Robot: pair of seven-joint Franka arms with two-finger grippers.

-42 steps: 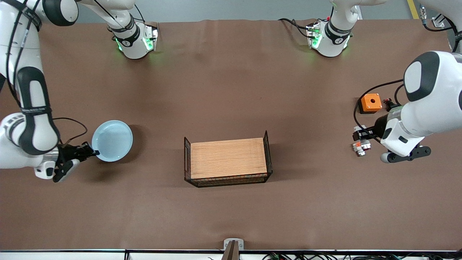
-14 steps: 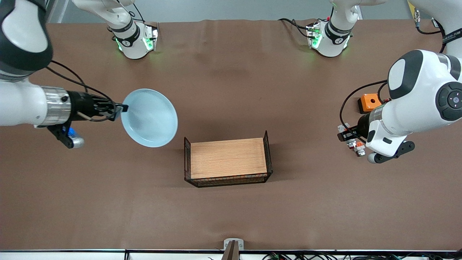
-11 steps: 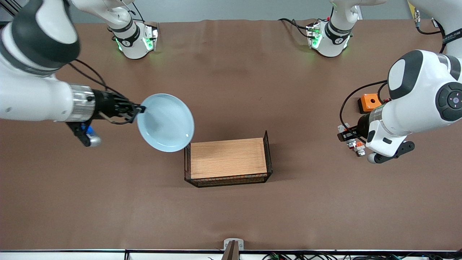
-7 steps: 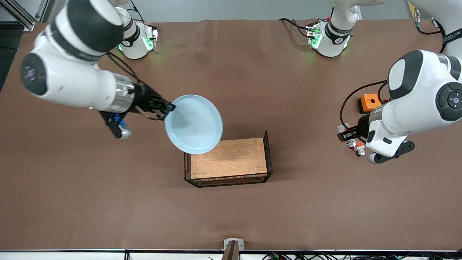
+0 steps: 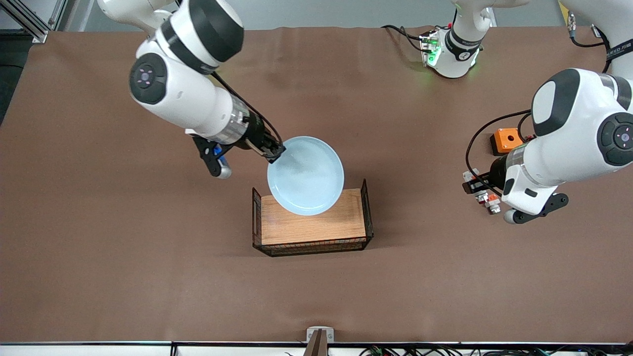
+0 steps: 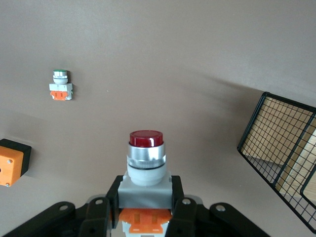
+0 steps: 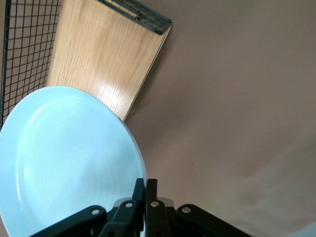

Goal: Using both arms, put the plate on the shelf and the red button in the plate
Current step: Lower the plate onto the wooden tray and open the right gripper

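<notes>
My right gripper [image 5: 275, 151] is shut on the rim of the pale blue plate [image 5: 305, 175] and holds it in the air, tilted, over the wooden tray's [image 5: 316, 228] edge farthest from the front camera. In the right wrist view my right gripper [image 7: 146, 190] pinches the plate's [image 7: 64, 158] edge above bare table beside the tray. My left gripper [image 5: 473, 184] is shut on the red button [image 6: 146, 163], held well above the table at the left arm's end. Its dark red cap points away from my left gripper [image 6: 146, 191].
A similar white-orange part [image 5: 489, 200] with a green cap [image 6: 61, 85] lies on the table beside my left gripper. The orange box with a hole [image 5: 502, 140] sits farther from the front camera. The tray has black wire mesh end walls [image 5: 367, 202].
My right arm has carried the plate from the right arm's end of the table to over the tray. My left arm lifted the button earlier and has since held still.
</notes>
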